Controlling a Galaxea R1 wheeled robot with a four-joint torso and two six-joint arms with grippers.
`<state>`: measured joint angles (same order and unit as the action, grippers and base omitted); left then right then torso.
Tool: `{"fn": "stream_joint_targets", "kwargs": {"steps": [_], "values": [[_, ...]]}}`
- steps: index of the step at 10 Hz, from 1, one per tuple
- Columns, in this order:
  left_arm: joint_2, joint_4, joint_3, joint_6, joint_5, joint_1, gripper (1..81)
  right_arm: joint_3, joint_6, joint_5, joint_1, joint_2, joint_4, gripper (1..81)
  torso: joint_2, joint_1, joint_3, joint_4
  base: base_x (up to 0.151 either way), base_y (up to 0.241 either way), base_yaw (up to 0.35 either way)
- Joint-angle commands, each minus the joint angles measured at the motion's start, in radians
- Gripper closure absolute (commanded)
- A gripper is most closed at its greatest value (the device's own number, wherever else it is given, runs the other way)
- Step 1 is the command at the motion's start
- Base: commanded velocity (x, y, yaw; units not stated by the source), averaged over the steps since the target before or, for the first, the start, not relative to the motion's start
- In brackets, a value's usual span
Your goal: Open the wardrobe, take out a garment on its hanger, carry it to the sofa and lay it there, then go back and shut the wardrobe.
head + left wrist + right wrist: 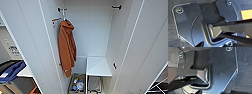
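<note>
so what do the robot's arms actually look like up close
In both wrist views: a wide dark grey plate with pale-edged rounded corners and shiny round screws, plus a jointed dark bar ending at a metallic ring. A thin black cable curves across the left plate.

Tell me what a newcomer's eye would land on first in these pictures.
The rust-orange hooded garment stands out first, hanging on the left side inside the open white wardrobe. Below it, a box of mixed small items sits on the wardrobe floor, beside a white shelf low on the right. A blue strap-like object shows outside, at far left.
</note>
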<state>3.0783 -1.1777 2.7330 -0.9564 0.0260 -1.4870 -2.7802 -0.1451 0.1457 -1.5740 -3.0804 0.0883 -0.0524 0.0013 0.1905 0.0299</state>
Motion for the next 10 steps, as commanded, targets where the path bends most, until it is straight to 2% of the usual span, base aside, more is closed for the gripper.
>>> {"fn": "stream_joint_targets", "kwargs": {"steps": [1, 3, 5, 6, 7, 8, 9, 10], "values": [[-0.007, 0.016, -0.002, -0.013, -0.040, 0.037, 1.0, 0.004, 0.006, -0.057, 0.022, 0.003, 0.005, 1.0, 0.000, 0.000, 0.000, 0.000, 0.000, 0.000, 0.000], [-0.055, 0.127, -0.006, -0.041, -0.052, 0.018, 1.0, 0.004, 0.007, -0.058, 0.027, 0.006, 0.005, 1.0, 0.000, 0.000, 0.000, 0.000, 0.000, 0.000, 0.000], [-0.074, 0.218, -0.001, -0.001, -0.061, -0.025, 1.0, 0.021, 0.007, -0.069, 0.036, 0.019, 0.005, 1.0, 0.000, 0.000, 0.000, 0.000, 0.000, 0.000, 0.000], [-0.084, 0.299, -0.007, 0.136, -0.047, -0.037, 1.0, 0.044, 0.007, -0.072, 0.038, 0.029, 0.004, 1.0, 0.000, 0.000, 0.000, 0.000, 0.000, 0.000, 0.000], [-0.084, 0.440, -0.010, 0.330, -0.009, -0.042, 1.0, 0.078, 0.007, -0.072, 0.036, 0.043, 0.004, 1.0, 0.000, 0.000, 0.000, 0.000, 0.000, 0.000, 0.000], [-0.081, 0.667, -0.015, 0.569, 0.003, -0.046, 1.0, 0.126, 0.007, -0.072, 0.034, 0.073, 0.004, 1.0, 0.000, 0.000, 0.000, 0.000, 0.000, 0.000, 0.000], [-0.091, 0.876, -0.030, 0.761, 0.003, -0.046, 1.0, 0.188, 0.009, -0.072, 0.033, 0.114, 0.005, 1.0, 0.000, 0.000, 0.000, 0.000, 0.000, 0.000, 0.000], [-0.113, 1.010, -0.062, 0.879, 0.002, -0.045, 1.0, 0.253, 0.010, -0.071, 0.036, 0.163, 0.011, 1.0, 0.000, 0.000, 0.000, 0.000, 0.000, 0.000, 0.000]]}}
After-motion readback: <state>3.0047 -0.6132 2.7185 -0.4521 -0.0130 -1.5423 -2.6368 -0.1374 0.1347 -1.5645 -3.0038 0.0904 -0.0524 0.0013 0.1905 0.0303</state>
